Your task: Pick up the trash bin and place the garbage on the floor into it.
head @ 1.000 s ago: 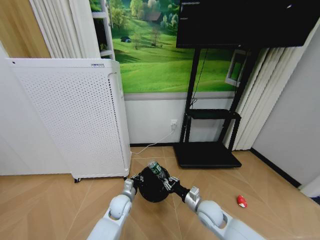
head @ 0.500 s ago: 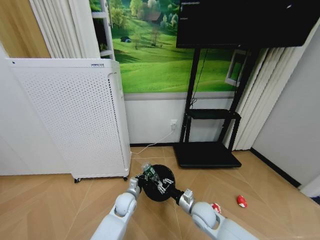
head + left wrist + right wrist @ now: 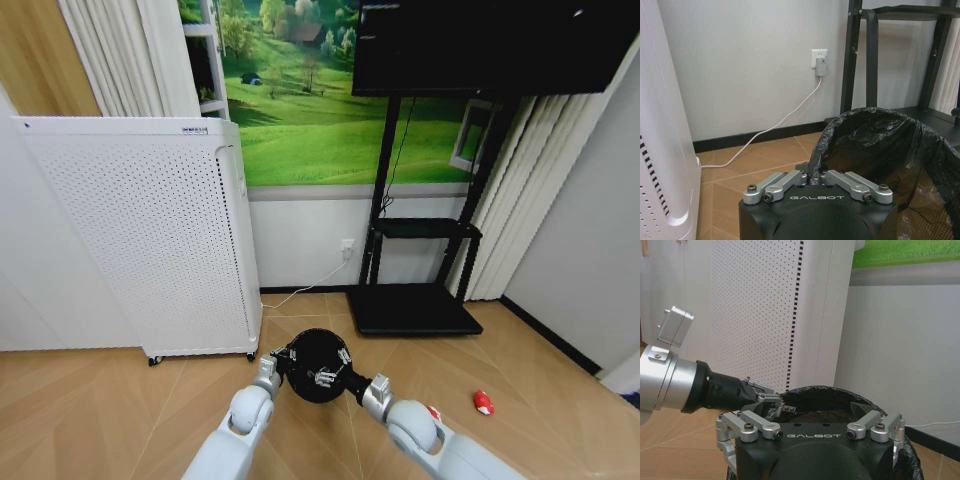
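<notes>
Gone from above the bin [image 3: 318, 352] is the green-labelled bottle that the right gripper [image 3: 331, 372] held over the opening a second ago and half a second ago; that gripper now hangs over the rim with its fingers spread and nothing between them. The right wrist view shows the same: the two finger arms of the right gripper [image 3: 812, 432] stand wide apart above the black liner of the bin [image 3: 827, 395], with no object in the gap. What lies inside the bin cannot be made out.

Across from it, the left gripper [image 3: 281, 358] sits at the bin's left side, closed on the rim. In the left wrist view its fingers [image 3: 785, 181] meet on a fold of the liner at the edge of the bin [image 3: 875, 150]. In the right wrist view the left gripper [image 3: 767, 401] reaches in from the side and pinches that same edge.

Held between the two arms, the bin sits low in front of the robot, near the white appliance [image 3: 150, 240] and before the TV stand [image 3: 415, 300]. On the floor [image 3: 540, 380], well to the right of the bin, lies a small red piece [image 3: 484, 403]. Closer in, a red-and-white wrapper [image 3: 432, 411] peeks out just beside the right arm.
</notes>
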